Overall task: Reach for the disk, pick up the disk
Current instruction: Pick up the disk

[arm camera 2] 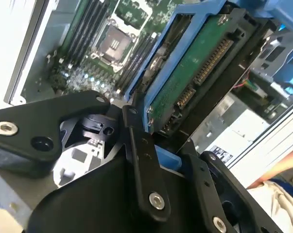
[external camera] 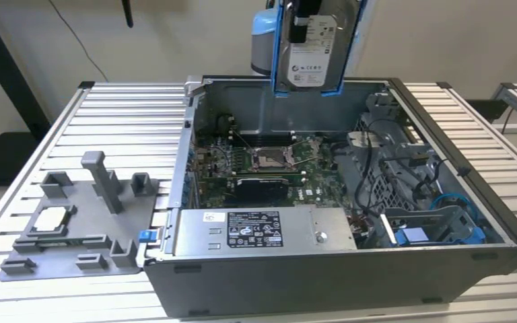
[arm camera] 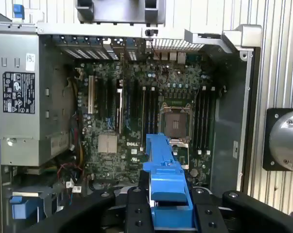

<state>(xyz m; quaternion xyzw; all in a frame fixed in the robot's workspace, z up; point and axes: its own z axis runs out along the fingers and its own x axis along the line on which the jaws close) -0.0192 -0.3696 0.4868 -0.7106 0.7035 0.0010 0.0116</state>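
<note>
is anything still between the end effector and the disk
No, nothing visible is between them. The end effector is already shut on the disk, which hangs upright above the open computer case, clear of the parts inside.

The silver-grey disk has a white label and bright blue frame; its underside board is green.

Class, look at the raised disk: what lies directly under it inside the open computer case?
Under the disk, held in the hand, lies the motherboard with its CPU socket. The disk's blue frame covers part of the board.
</note>
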